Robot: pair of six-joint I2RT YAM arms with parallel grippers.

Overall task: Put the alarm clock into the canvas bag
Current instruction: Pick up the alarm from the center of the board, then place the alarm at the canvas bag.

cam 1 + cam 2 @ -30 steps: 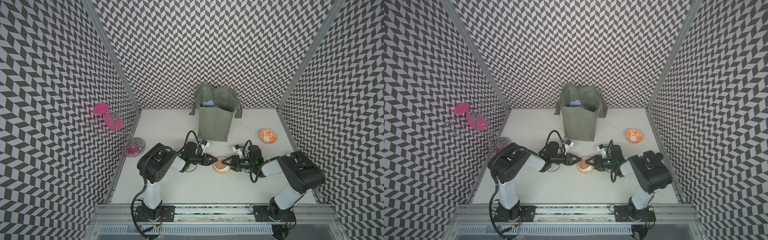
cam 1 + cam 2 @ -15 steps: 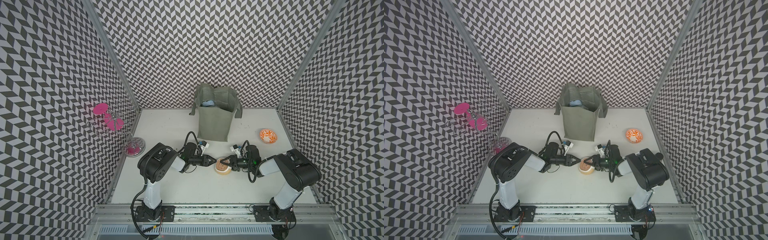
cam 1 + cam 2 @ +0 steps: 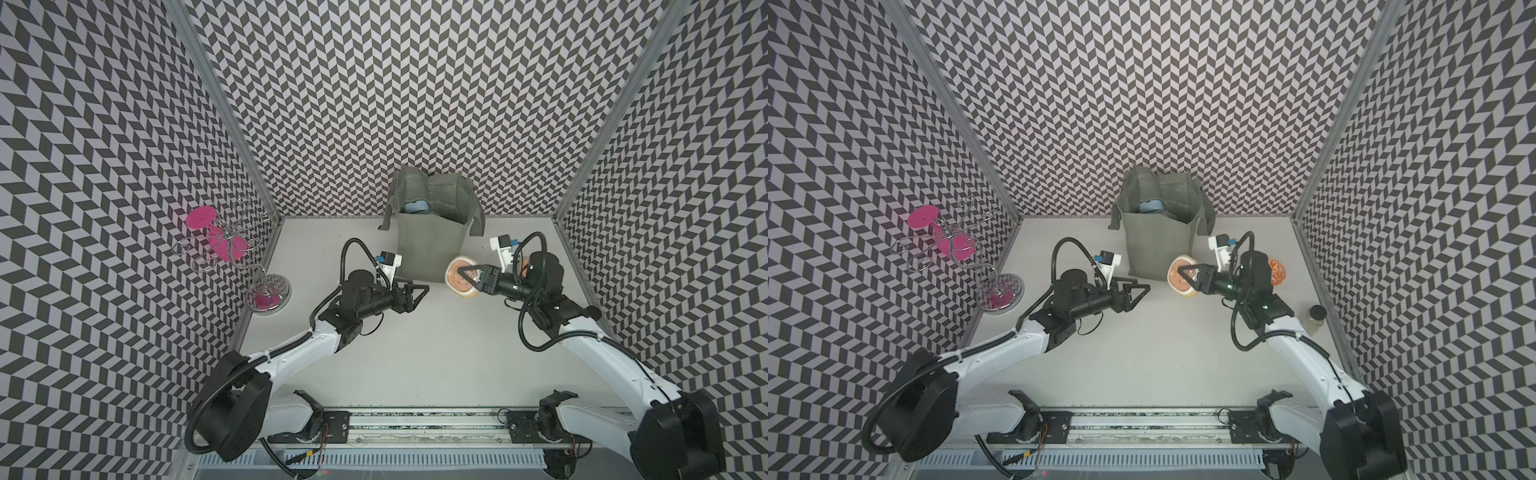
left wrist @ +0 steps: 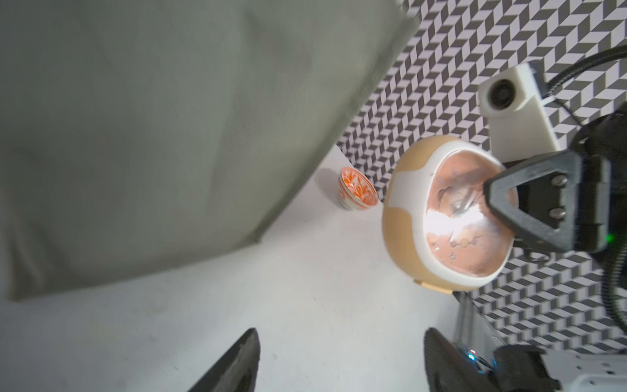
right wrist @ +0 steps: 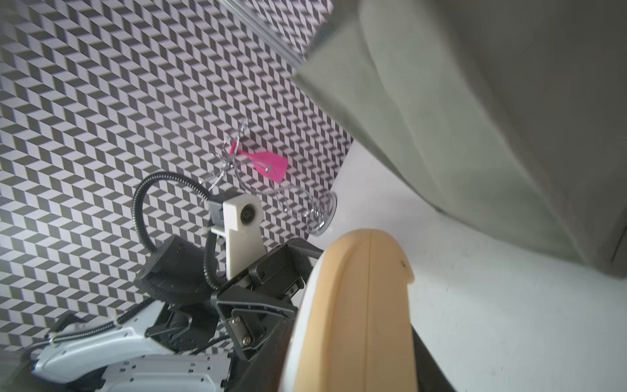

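With the canvas bag [image 3: 430,245] upright on the surface [image 3: 415,353], the left jaws wide and empty, and the right jaws clamping the alarm clock [image 3: 458,277] just beside its wall, the carry step is in hand; next, raise the clock over the rim.

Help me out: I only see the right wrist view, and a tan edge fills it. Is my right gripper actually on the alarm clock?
Observer: Yes. In both top views the right gripper is shut on the alarm clock, one jaw across its face.
Operator: Is the left gripper clear of it?
Observer: Yes. The left gripper is open and empty, apart from the clock.
Operator: Is the bag's mouth open?
Observer: The canvas bag stands upright with its mouth open, and a blue object lies inside.
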